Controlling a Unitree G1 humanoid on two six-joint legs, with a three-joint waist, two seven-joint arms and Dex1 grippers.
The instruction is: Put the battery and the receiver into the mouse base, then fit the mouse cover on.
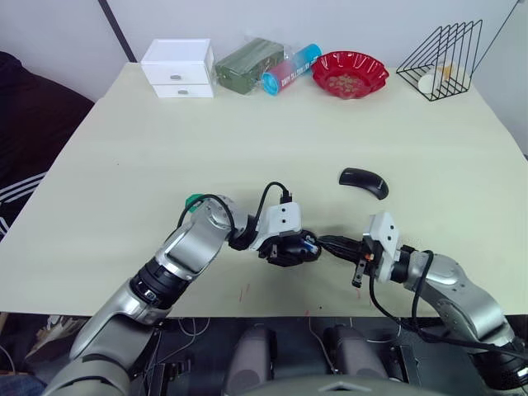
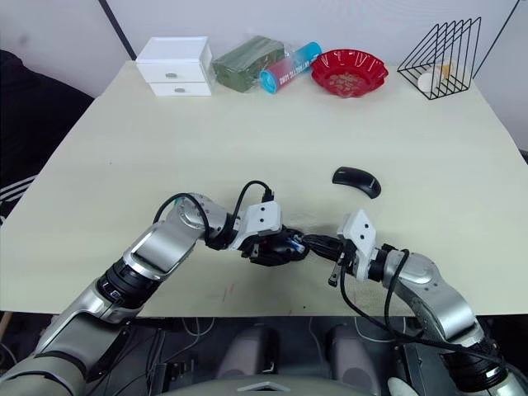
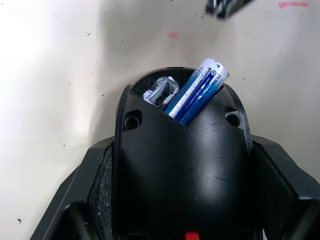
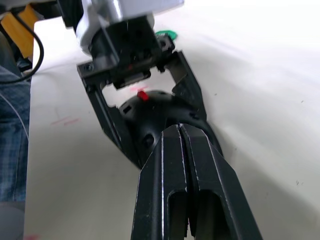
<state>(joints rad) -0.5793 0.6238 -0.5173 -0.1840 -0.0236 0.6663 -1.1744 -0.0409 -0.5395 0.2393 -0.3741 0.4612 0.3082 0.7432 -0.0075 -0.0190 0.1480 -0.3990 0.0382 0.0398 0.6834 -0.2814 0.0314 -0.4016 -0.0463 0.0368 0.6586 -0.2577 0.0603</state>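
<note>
Left gripper (image 1: 290, 247) is clamped on the mouse base (image 3: 182, 165), one black finger on each flank, holding it low over the near-centre of the table (image 1: 165, 148). In the left wrist view the base's open bay shows the blue-and-white battery (image 3: 197, 90) lying at a slant with one end sticking up past the rim, and the small silver receiver (image 3: 161, 91) sits in its slot just beside it. A red patch shows on the base in the right wrist view. Right gripper (image 1: 326, 244) has its two fingers pressed together with nothing between them; its tip is at the base's 3 o'clock side in the head view, right up against the battery end, though actual contact can't be confirmed. Mouse cover (image 1: 364, 181) lies alone on the table at about 1 o'clock from the grippers, well apart from both, curved side up. Along the far edge: white drawer box (image 1: 178, 68), green packet (image 1: 248, 62), blue-pink tube (image 1: 290, 69), red bowl (image 1: 350, 73), black wire rack (image 1: 441, 58).
</note>
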